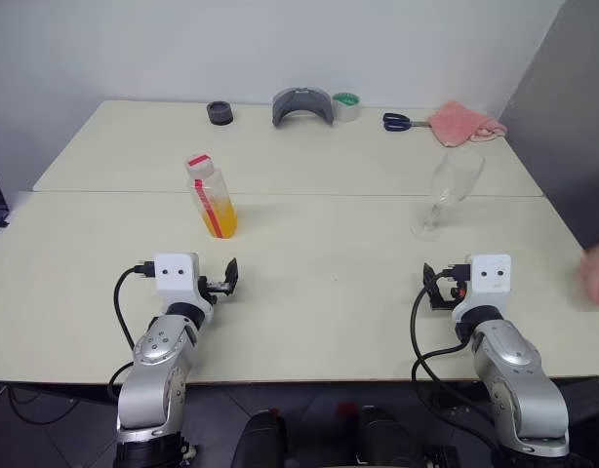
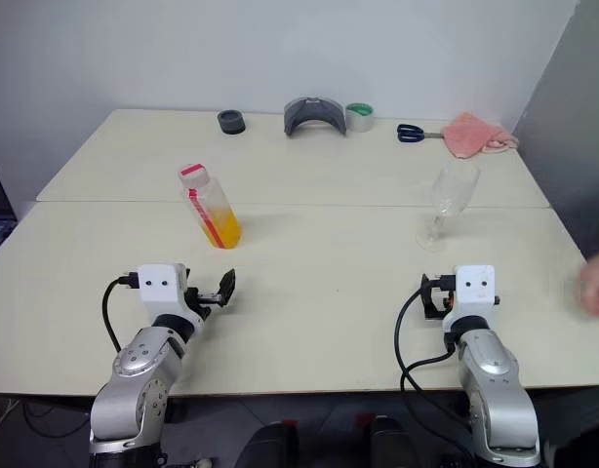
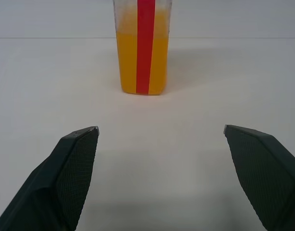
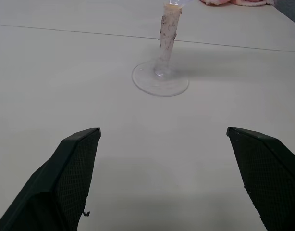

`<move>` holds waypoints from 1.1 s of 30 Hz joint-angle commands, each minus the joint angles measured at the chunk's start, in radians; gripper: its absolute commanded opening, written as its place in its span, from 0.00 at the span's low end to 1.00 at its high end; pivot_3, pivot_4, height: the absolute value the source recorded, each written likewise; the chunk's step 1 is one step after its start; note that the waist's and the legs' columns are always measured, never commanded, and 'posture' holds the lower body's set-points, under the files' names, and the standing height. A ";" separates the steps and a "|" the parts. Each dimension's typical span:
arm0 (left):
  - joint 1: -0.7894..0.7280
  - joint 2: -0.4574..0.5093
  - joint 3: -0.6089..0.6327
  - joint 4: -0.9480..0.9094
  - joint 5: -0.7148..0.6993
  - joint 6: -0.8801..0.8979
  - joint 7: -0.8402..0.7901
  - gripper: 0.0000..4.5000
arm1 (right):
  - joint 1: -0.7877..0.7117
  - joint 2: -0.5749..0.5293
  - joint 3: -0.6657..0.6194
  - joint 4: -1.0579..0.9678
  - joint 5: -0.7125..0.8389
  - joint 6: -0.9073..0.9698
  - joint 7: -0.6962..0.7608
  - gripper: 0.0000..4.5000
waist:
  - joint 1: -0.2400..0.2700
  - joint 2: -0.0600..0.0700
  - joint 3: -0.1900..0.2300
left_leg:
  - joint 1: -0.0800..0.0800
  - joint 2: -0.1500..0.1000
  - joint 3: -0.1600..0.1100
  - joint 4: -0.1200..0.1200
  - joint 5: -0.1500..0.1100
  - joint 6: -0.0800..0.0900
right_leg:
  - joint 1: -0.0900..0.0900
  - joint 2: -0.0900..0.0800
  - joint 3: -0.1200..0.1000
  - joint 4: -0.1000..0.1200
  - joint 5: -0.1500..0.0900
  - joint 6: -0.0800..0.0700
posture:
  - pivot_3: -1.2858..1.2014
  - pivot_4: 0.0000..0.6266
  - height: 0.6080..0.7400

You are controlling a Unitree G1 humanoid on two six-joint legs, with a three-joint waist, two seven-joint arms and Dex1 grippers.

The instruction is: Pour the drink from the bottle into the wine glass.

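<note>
Bottle (image 1: 211, 198) stands upright on the table (image 1: 329, 283), dead ahead of the left gripper (image 1: 227, 280), well apart (cap on). Wine glass (image 1: 444, 195) lies ahead of the right gripper (image 1: 434, 290). Both jaws spread wide, empty. Left arm looks nearer the bottle.

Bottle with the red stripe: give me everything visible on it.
The small clear plastic bottle has a red vertical label stripe and a pink-red and white cap, which is on. Translucent orange-yellow drink fills roughly its lower half. It stands on the pale tabletop, appearing to lean slightly in the head views, straight ahead of the open left claw, apart from it. Nothing touches it but the table.
</note>
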 commanded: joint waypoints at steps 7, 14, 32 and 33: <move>-0.004 0.026 0.015 -0.046 -0.005 -0.010 0.003 1.00 | -0.013 -0.004 -0.004 -0.031 0.002 -0.009 -0.001 1.00 | 0.000 0.000 0.000 | 0.000 0.000 0.000 0.000 0.000 0.000 | 0.000 0.000 0.000 0.000 0.000 0.000 | 0.52 0.24 1.00; -0.007 0.020 0.027 -0.045 -0.020 -0.010 0.007 1.00 | -0.009 -0.003 -0.003 -0.034 0.002 -0.008 -0.003 1.00 | 0.000 0.000 0.000 | 0.000 0.000 0.000 0.000 0.000 0.000 | 0.000 0.000 0.000 0.000 0.000 0.000 | 0.52 0.24 1.00; -0.107 0.119 0.048 0.026 -0.032 -0.041 -0.069 1.00 | -0.115 -0.119 -0.098 -0.157 0.241 0.102 0.193 1.00 | 0.000 0.000 0.000 | 0.000 0.000 0.000 0.000 0.000 0.000 | 0.000 0.000 -0.001 0.000 0.000 0.000 | 0.52 0.24 1.00; -0.118 0.127 0.047 0.029 -0.034 -0.045 -0.079 1.00 | -0.128 -0.130 -0.109 -0.177 0.297 0.121 0.227 1.00 | 0.000 0.000 0.000 | 0.000 0.000 0.000 0.000 0.000 0.000 | 0.000 0.000 -0.001 0.000 0.000 0.000 | 0.52 0.24 1.00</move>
